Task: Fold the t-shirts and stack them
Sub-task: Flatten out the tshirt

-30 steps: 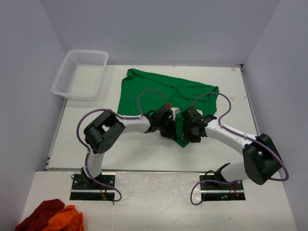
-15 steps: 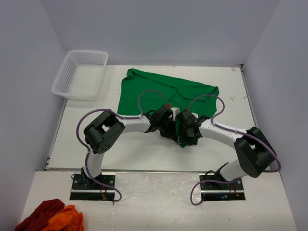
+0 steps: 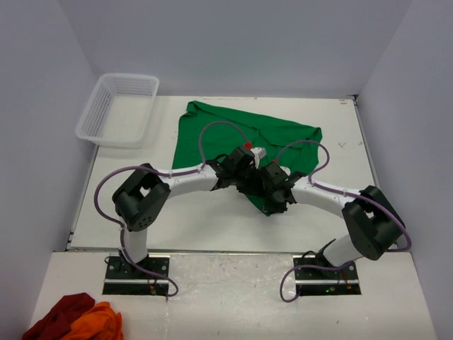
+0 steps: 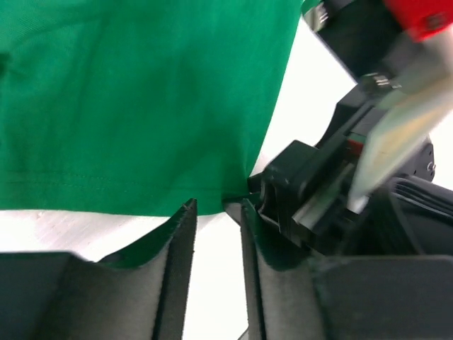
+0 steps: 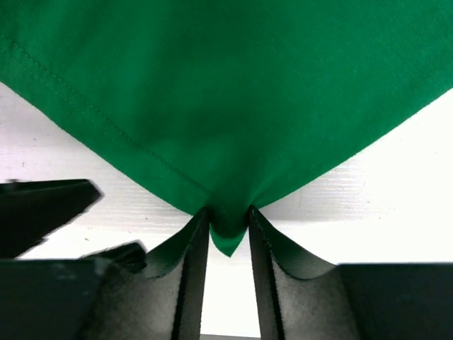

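Between its fingertips the right gripper [image 5: 225, 232] pinches a corner of the plain bright green cotton t-shirt [image 5: 233, 92]; left gripper [image 4: 218, 212] alongside, part-open, empty.

Top view: t-shirt [image 3: 212, 131] near corner hidden under left arm [image 3: 191, 180] and right arm [image 3: 318, 195] | left wrist view: t-shirt cut off top and left, black machine parts [image 4: 318, 198] blurred | red and orange cloths [image 3: 71, 319] cut by bottom edge

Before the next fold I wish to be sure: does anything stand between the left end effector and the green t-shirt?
Nothing visible does. The green t-shirt has its hem right at the tips of the open left end effector. The right end effector, pinching the shirt's corner, sits close beside, not between.
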